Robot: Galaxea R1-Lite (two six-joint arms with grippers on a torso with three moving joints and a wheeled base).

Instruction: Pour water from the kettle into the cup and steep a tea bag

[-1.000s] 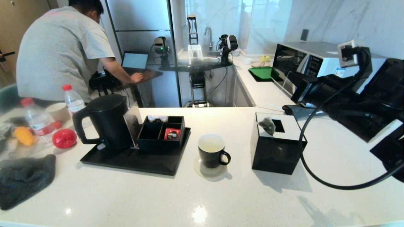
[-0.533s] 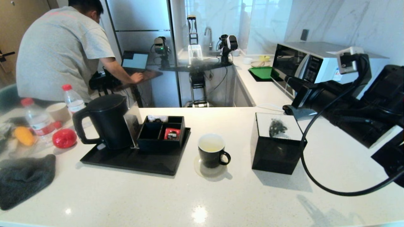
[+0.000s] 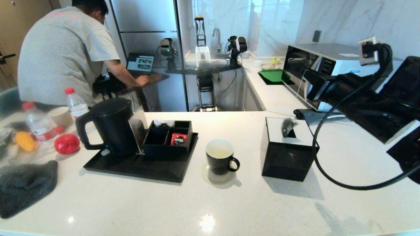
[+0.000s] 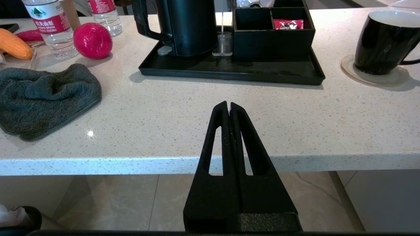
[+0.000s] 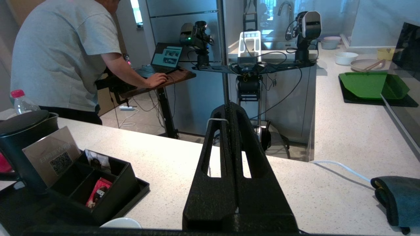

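Your left hand [image 4: 229, 106], fingers pressed together and empty, hangs at the desk's [image 4: 295, 124] near edge. Beyond it, the kettle [image 3: 111, 129] stands on a black tray [image 3: 137, 167]. Your right hand [image 5: 230, 108] is raised, pinching a pale thread; the tea bag [image 3: 287, 126] dangles below, over a black box [image 3: 285, 157], with the cup [image 3: 220, 156] beside it.

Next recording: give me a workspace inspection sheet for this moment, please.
Surface: white counter, nothing spilled seen.
Job's things: kettle on black tray, lid on; cup upright on coaster; tea bag dangling above black box.
Clutter: grey cloth, two bottles, red round item.
Grippers: left gripper shut, parked off counter's front edge; right gripper shut on tea bag's thread.
Cables: black cable loops over counter's right side.
Surroundings: person at laptop; microwave at right.
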